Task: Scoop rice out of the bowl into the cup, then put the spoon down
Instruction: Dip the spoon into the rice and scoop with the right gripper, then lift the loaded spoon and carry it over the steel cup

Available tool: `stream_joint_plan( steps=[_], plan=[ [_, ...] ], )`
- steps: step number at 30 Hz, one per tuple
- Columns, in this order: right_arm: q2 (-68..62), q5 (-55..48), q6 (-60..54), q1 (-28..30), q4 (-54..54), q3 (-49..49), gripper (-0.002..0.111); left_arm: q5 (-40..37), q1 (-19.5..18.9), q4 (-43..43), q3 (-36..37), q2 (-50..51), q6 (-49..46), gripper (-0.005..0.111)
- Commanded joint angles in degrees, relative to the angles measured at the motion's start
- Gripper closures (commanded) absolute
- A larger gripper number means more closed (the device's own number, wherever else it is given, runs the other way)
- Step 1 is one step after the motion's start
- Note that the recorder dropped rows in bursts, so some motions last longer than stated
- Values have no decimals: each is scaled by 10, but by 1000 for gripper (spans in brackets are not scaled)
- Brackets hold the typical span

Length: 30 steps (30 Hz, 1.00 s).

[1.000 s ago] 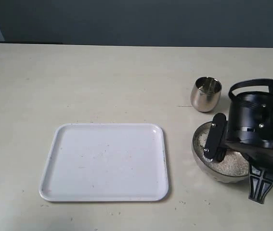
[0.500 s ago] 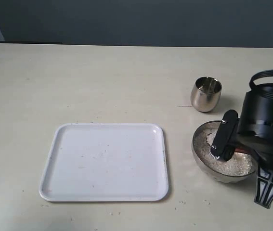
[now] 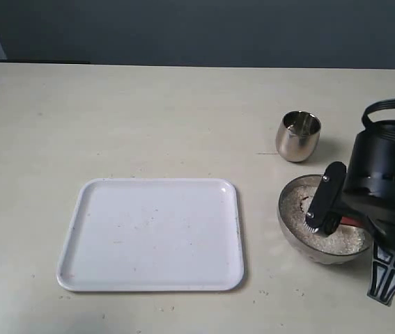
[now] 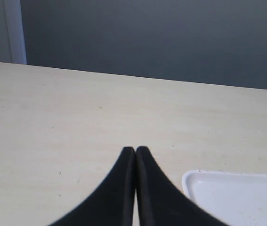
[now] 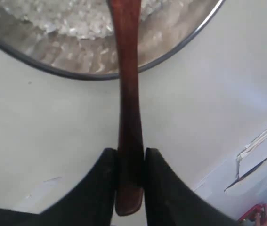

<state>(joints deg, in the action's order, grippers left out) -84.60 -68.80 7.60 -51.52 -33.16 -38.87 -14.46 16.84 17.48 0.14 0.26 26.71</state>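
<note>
The steel bowl (image 3: 289, 224) of white rice (image 3: 300, 209) sits at the right of the table, with the small steel cup (image 3: 298, 136) standing just behind it. My right gripper (image 5: 131, 153) is shut on the handle of the reddish-brown spoon (image 5: 127, 94). The handle crosses the bowl's rim (image 5: 72, 74) and its scoop end lies in the rice (image 5: 72, 21), out of frame. In the exterior view the right gripper (image 3: 336, 219) hangs over the bowl and only a red sliver of the spoon (image 3: 349, 221) shows. My left gripper (image 4: 135, 149) is shut on nothing, above bare table.
A white tray (image 3: 86, 209) lies at the middle of the table, left of the bowl; its corner (image 4: 194, 181) shows beside the left gripper. A black piece (image 3: 385, 275) of my right arm hangs over the table's front right. Paper and clutter (image 5: 260, 160) lie beyond the table edge.
The right arm has shifted to the right over the bowl, drawing the spoon through the rice and uncovering more of the bowl's left side. Bowl, cup and tray stay put.
</note>
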Motion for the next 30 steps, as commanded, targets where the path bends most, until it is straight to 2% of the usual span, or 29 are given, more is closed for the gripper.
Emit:
stream_joint_plan(
  steps=[1, 16, 30],
  plan=[
    [6, 7, 8, 1, -24, -3, 109, 7, 4, 2, -1, -3, 1, 106],
    [34, 45, 32, 2, -17, -3, 109, 7, 4, 2, -1, -3, 1, 106],
    [34, 74, 47, 4, -53, -3, 109, 7, 4, 2, -1, -3, 1, 106]
  ],
)
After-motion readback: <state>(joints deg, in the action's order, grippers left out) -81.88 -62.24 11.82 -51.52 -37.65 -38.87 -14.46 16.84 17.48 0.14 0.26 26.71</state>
